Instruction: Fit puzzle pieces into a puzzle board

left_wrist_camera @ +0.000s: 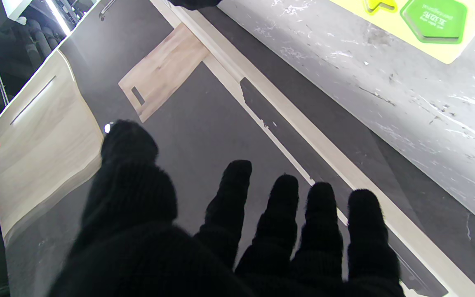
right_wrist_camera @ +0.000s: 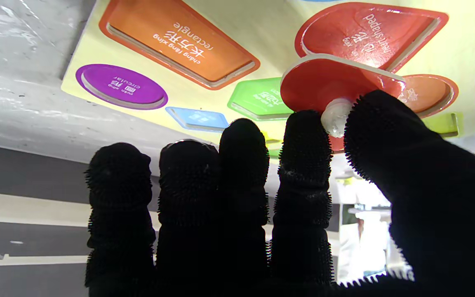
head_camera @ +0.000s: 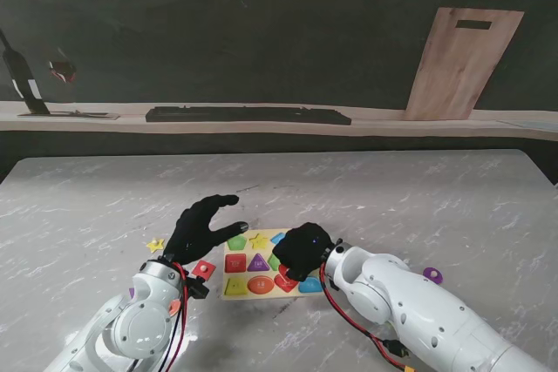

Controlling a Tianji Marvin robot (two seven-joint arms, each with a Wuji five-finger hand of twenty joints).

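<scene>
Heart piece [right_wrist_camera: 328, 82] tilted over heart recess [right_wrist_camera: 369, 35]

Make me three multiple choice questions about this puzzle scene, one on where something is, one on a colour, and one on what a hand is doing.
1. Where is the loose yellow star piece?
A. On the table to the left of the puzzle board
B. On the far shelf
C. In the right hand

2. What colour is the piece pinched by the right hand?
A. Purple
B. Red
C. Blue

3. What state is the left hand in?
A. Closed on a piece
B. Open, holding nothing
C. Out of view

Answers:
1. A, the stand view shows the star on the marble table, left of the puzzle board.
2. B, the right wrist view shows the right hand pinching the knob of the red piece over the heart-shaped slot.
3. B, the left hand has its fingers spread with nothing between them.
</scene>
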